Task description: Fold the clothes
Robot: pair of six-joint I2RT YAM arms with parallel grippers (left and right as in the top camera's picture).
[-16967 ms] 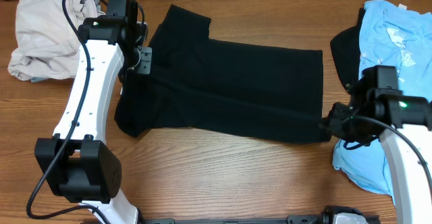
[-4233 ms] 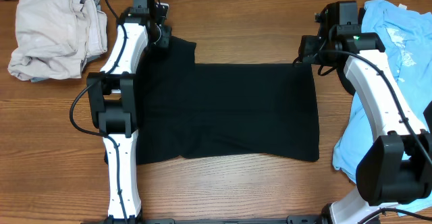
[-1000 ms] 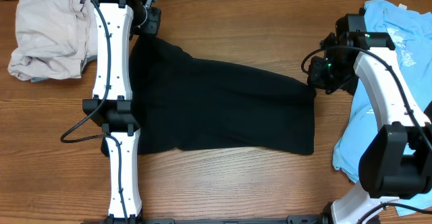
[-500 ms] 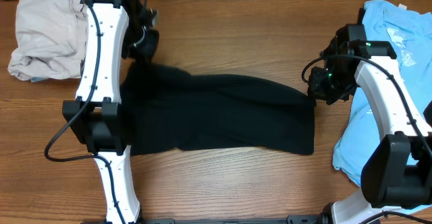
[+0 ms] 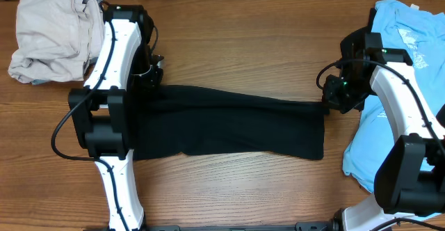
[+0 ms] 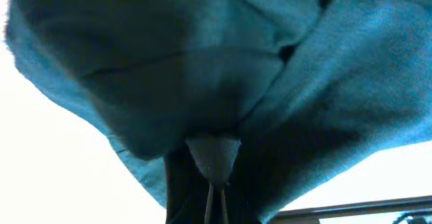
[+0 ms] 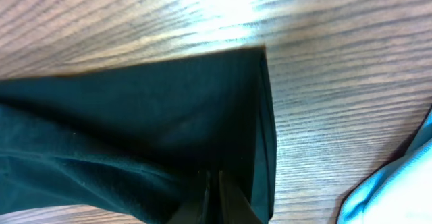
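Note:
A black shirt [image 5: 229, 126] lies across the middle of the table, its far half folded toward the near edge. My left gripper [image 5: 147, 80] is shut on its far left corner, just above the table. In the left wrist view the cloth [image 6: 202, 69] hangs over the shut fingers [image 6: 214, 183] and fills much of the frame. My right gripper [image 5: 332, 100] is shut on the far right corner. In the right wrist view the fingers [image 7: 212, 183] pinch the black cloth [image 7: 135, 129] above the wood.
A crumpled beige garment [image 5: 52, 36] lies at the back left. A light blue shirt [image 5: 396, 43] is piled along the right edge, over a dark garment; it also shows in the right wrist view [image 7: 398, 190]. Bare wood lies behind and in front of the black shirt.
Both grippers have pulled the shirt's far edge toward the near side. The shirt has gone from spread out to a narrower folded band.

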